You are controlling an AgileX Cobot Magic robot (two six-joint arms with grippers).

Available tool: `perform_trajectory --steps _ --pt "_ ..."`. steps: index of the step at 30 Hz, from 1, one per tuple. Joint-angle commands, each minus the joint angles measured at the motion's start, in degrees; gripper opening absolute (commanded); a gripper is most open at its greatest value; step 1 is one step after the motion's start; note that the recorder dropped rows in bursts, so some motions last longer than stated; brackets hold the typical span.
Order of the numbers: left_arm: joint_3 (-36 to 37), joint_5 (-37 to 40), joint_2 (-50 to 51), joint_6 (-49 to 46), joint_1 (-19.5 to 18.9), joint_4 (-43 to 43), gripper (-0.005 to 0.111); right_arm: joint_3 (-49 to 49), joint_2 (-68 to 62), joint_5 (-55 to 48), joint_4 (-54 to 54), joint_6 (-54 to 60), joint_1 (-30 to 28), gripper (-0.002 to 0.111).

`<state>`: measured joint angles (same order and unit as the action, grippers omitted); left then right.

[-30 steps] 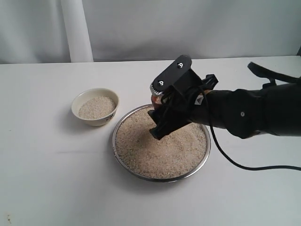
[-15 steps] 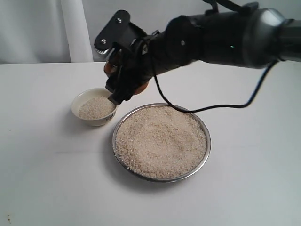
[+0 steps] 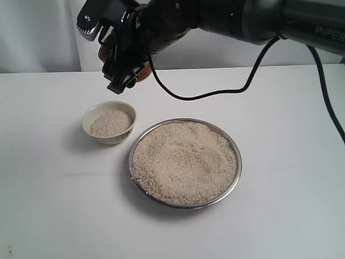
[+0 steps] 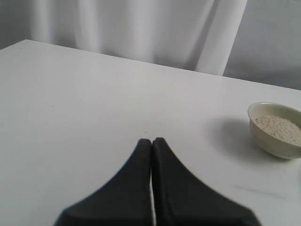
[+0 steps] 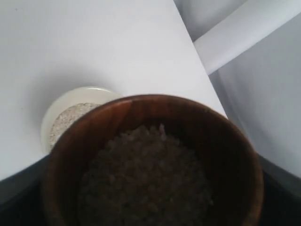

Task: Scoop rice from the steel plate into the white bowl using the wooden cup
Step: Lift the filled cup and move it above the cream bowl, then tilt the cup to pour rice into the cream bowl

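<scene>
Cup (image 5: 141,110) of rice (image 5: 146,179), grasped by right gripper (image 3: 123,65), needs centring above bowl (image 3: 109,122), then slow tilt against spilling.

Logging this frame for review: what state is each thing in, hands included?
right hand: closed on the wooden cup, up in the air.
wooden cup: held, loaded with rice.
white bowl: upright, partly filled with rice.
steel plate: heaped with rice.
left hand: shut, empty.
</scene>
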<state>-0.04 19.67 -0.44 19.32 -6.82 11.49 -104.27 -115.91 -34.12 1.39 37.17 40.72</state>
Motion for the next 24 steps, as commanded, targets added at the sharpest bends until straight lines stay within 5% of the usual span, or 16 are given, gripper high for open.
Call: perform_trajectory --steps 1,12,24 --pt "0.0 -0.4 0.4 0.1 0.1 -0.2 0.0 -0.5 -1.3 3.3 -3.7 -0.5 -0.1 0.0" --pt "0.0 -0.4 0.4 0.1 0.1 -0.2 0.0 -0.5 -6.5 11.8 -13.7 -0.5 -0.1 0.0" --pt "0.0 -0.4 0.4 0.1 0.1 -0.2 0.0 -0.4 -6.5 8.5 -29.9 -0.2 1.2 0.0"
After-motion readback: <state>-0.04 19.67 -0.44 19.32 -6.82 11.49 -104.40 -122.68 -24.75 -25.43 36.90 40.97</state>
